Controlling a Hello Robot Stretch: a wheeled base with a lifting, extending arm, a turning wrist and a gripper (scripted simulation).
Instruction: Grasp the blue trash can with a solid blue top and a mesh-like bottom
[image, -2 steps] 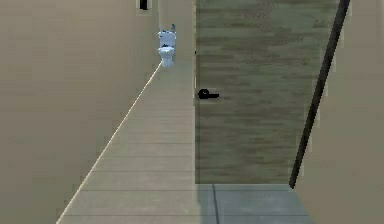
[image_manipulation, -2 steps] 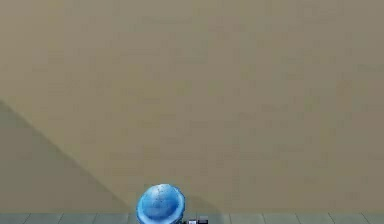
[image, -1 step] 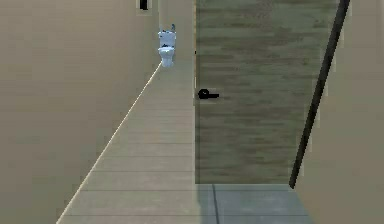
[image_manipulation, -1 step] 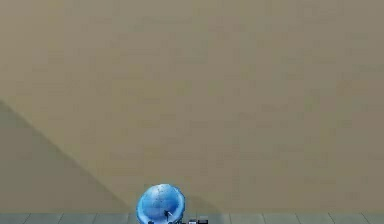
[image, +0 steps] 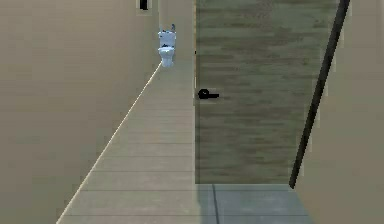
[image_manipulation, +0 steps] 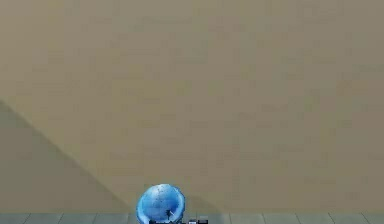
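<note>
Blue trash can sits at six o'clock in the arm side view, at the foot of the beige wall. The gripper shows at its five o'clock; I cannot tell whether it holds anything. The can is probably light and thin-walled, and the solid top rim looks like the firmest hold.

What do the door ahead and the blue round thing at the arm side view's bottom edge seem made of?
Door: wood, matte brown, judging by streaked grain. Its handle: dark, perhaps metal. Blue round thing: smooth and glossy, probably plastic, judging by pale highlights on its top.
</note>
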